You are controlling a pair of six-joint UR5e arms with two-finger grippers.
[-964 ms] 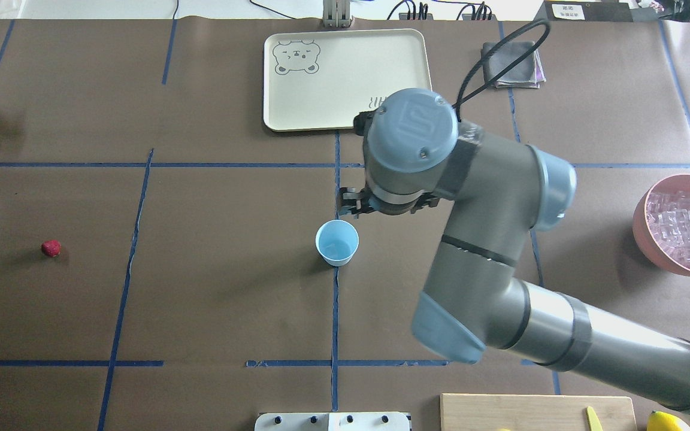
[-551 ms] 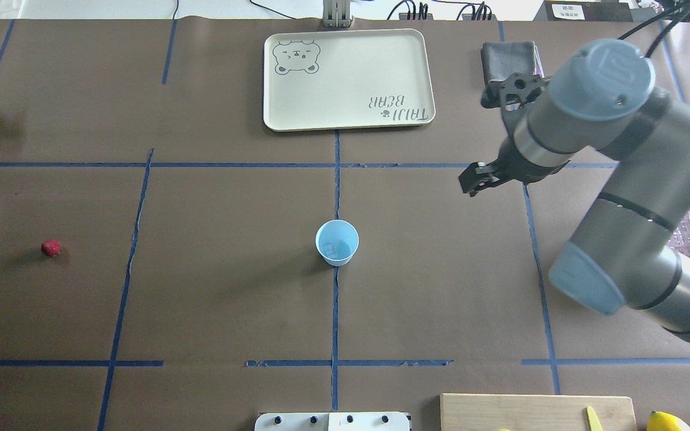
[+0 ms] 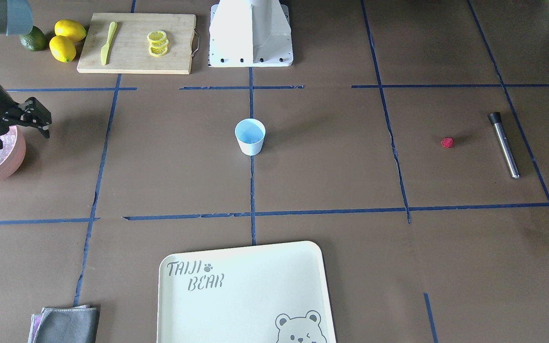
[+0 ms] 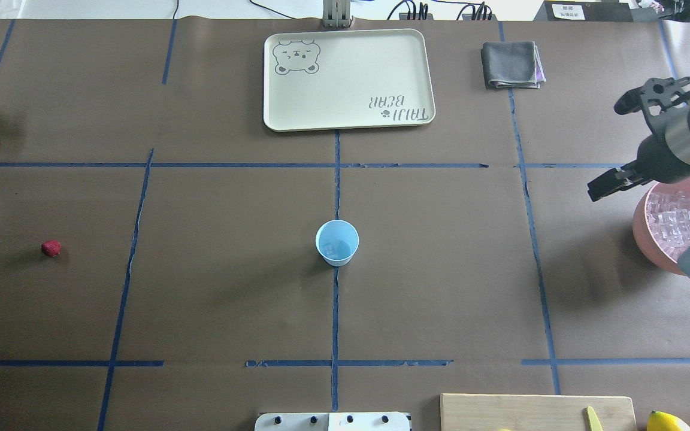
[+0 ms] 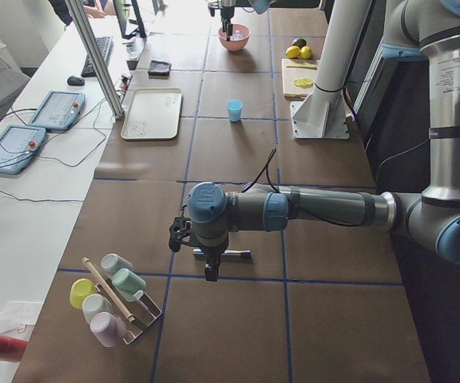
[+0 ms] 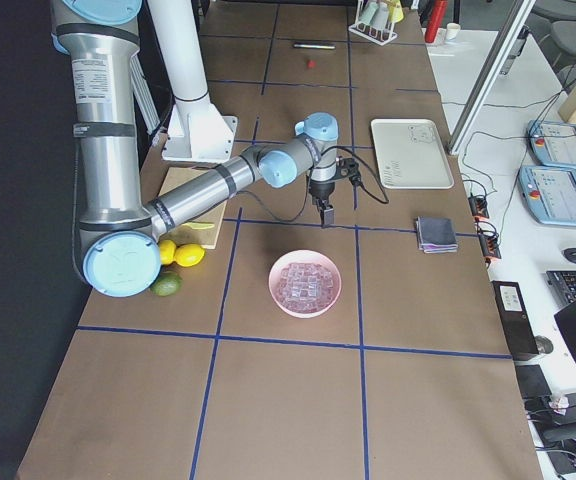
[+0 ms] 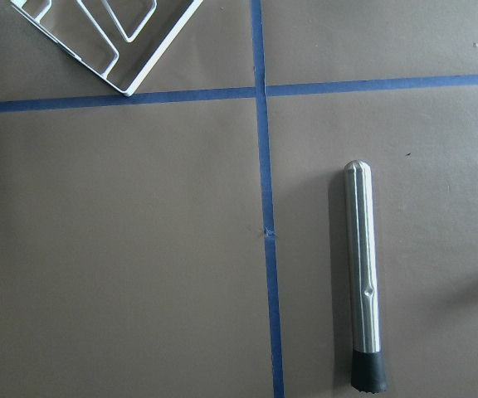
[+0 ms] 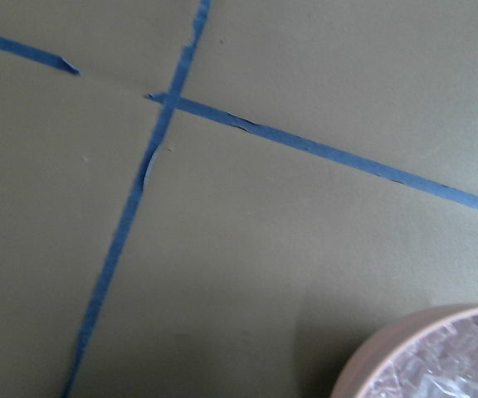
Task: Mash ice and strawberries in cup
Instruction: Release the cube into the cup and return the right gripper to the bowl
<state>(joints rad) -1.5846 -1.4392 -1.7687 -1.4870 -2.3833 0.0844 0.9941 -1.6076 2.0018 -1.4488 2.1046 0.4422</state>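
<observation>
Hovering at the 10 o'clock rim of the pink bowl [image 4: 641, 230], right gripper [image 4: 598, 190] looks spread apart, holding nothing. Bowl sits at 3 o'clock of the cup [image 4: 336, 242] in the overhead view, well apart, heaped with ice [image 4: 674, 221]. Cup stands upright at desk [image 4: 219, 287] centre on a blue tape line, one clear cube in its bottom. Strawberry [image 4: 51, 248] lies on the desk at 9 o'clock of the cup, far off. Left gripper [image 5: 207, 267] hangs over the steel muddler [image 7: 362, 282] past the strawberry; cannot tell if its fingers are spread or together.
</observation>
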